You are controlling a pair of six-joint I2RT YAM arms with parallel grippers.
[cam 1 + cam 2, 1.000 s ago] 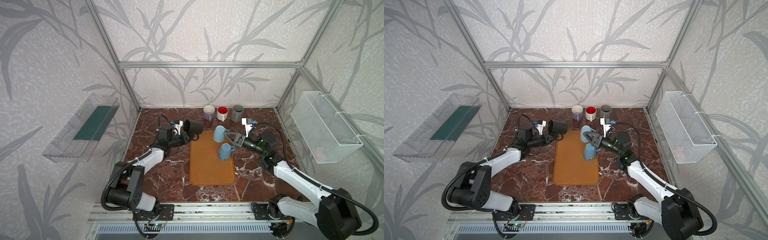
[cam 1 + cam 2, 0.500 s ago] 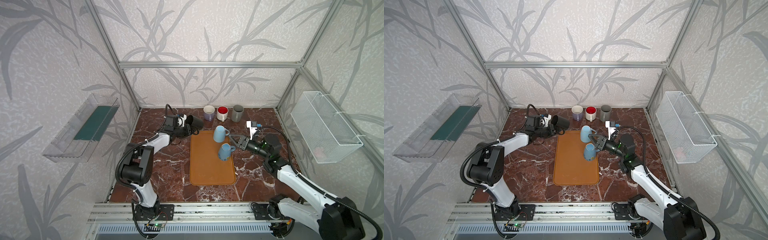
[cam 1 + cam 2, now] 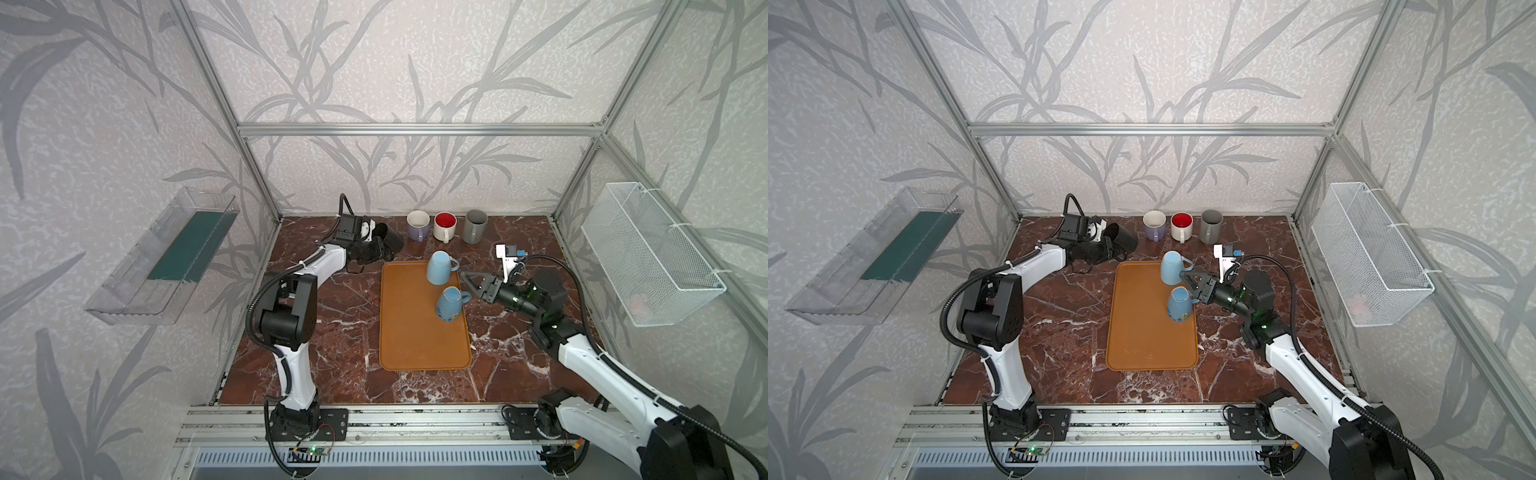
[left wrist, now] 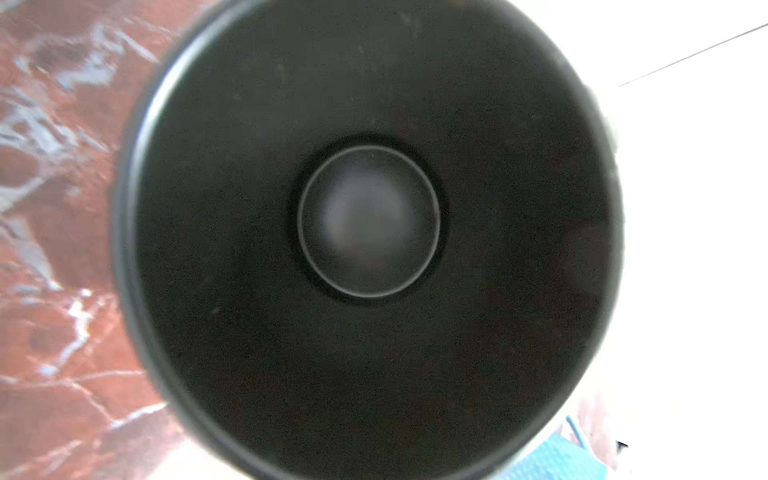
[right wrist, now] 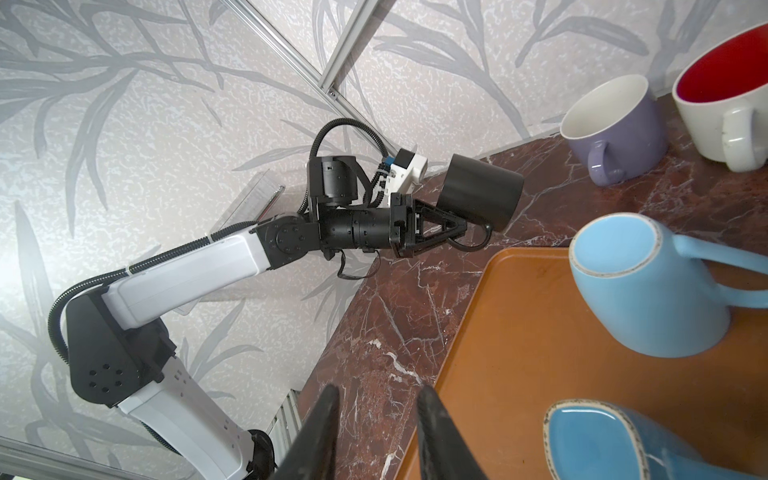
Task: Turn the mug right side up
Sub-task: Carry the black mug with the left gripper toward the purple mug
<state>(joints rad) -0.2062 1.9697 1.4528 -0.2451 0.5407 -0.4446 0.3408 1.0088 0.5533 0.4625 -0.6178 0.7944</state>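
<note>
A black mug [image 3: 390, 240] [image 3: 1123, 237] hangs tilted on its side just above the marble at the back left. My left gripper [image 3: 377, 252] [image 5: 460, 229] is shut on its handle. The left wrist view looks straight into the mug's mouth [image 4: 365, 220]; the jaws are hidden there. The mug's base [image 5: 482, 197] points towards the middle. My right gripper [image 3: 465, 281] [image 3: 1186, 282] [image 5: 378, 392] is open and empty, at the right edge of the orange tray [image 3: 415, 340] beside two upside-down blue mugs [image 3: 440, 268] [image 3: 449, 303].
Three upright mugs stand along the back wall: lilac [image 3: 417, 224], white with red inside [image 3: 445, 226], grey [image 3: 475, 225]. A wire basket [image 3: 648, 257] hangs on the right wall and a clear bin [image 3: 166, 262] on the left wall.
My left arm has carried the black mug a little farther towards the back wall, its upper arm swinging more upright. The right jaws have parted slightly; the blue mugs have not moved.
</note>
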